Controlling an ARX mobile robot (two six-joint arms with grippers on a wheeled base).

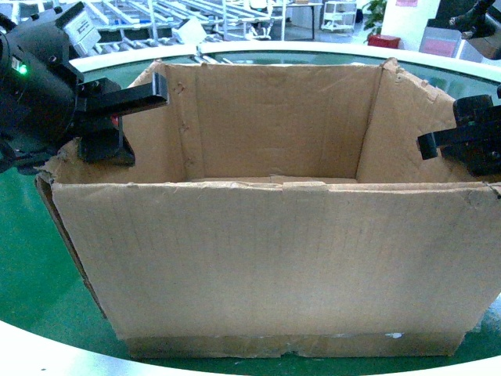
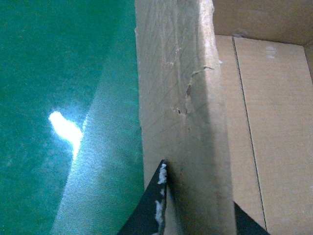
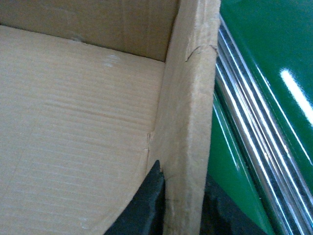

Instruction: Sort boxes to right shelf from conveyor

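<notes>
Glossy green conveyor (image 1: 23,258) with a white rim fills the foreground, and 1 large brown cardboard box (image 1: 274,266) with ragged top edges sits on it between both grippers. Left gripper (image 1: 117,117) straddles the box's left wall, 1 finger inside and 1 outside, pressed against the cardboard. Right gripper (image 1: 462,145) is clamped likewise on the right wall, the box floor just inboard of it.
</notes>
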